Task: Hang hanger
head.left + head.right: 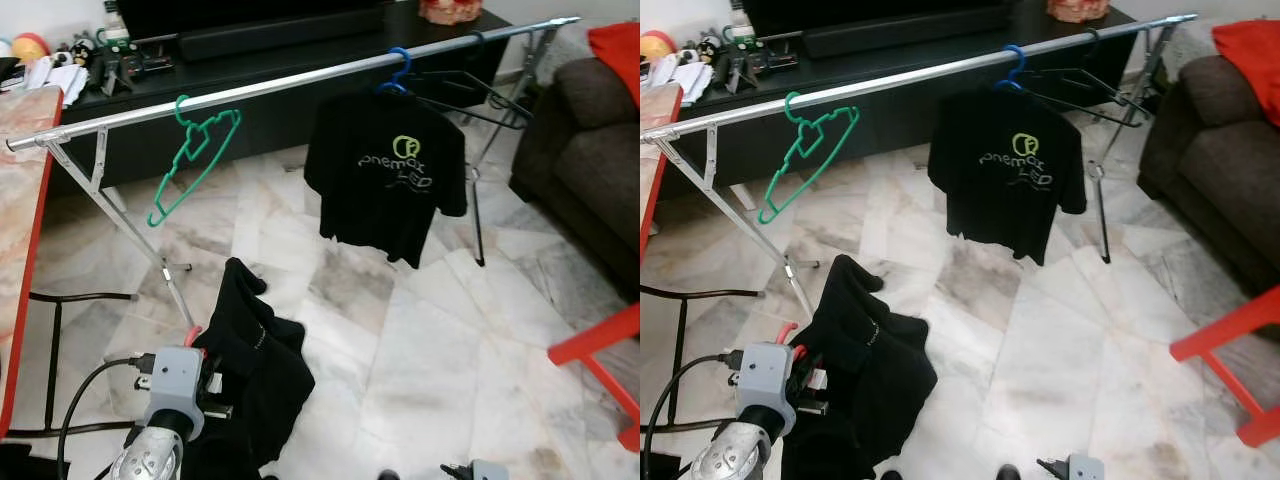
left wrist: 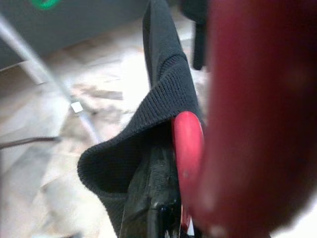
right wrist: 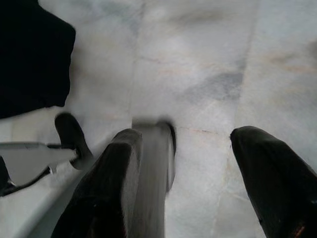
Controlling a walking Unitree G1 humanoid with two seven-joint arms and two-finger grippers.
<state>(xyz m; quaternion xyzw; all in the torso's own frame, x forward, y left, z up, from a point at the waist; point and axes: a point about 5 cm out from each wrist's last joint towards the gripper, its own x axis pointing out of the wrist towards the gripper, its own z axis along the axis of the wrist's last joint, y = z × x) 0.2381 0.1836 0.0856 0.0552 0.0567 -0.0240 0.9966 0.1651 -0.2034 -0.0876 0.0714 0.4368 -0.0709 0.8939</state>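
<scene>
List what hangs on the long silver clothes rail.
On the silver clothes rail: an empty green plastic hanger, a black printed T-shirt on a blue hanger, and an empty black hanger. The shirt covers the blue hanger's arms.

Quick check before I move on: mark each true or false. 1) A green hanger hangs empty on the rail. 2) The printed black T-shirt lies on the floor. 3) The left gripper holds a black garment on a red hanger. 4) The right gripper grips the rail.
1) True: the green hanger hangs bare on the rail.
2) False: the printed T-shirt hangs from a blue hanger.
3) True: the left gripper holds the black garment with the red hanger.
4) False: the right gripper is open over the floor.
</scene>
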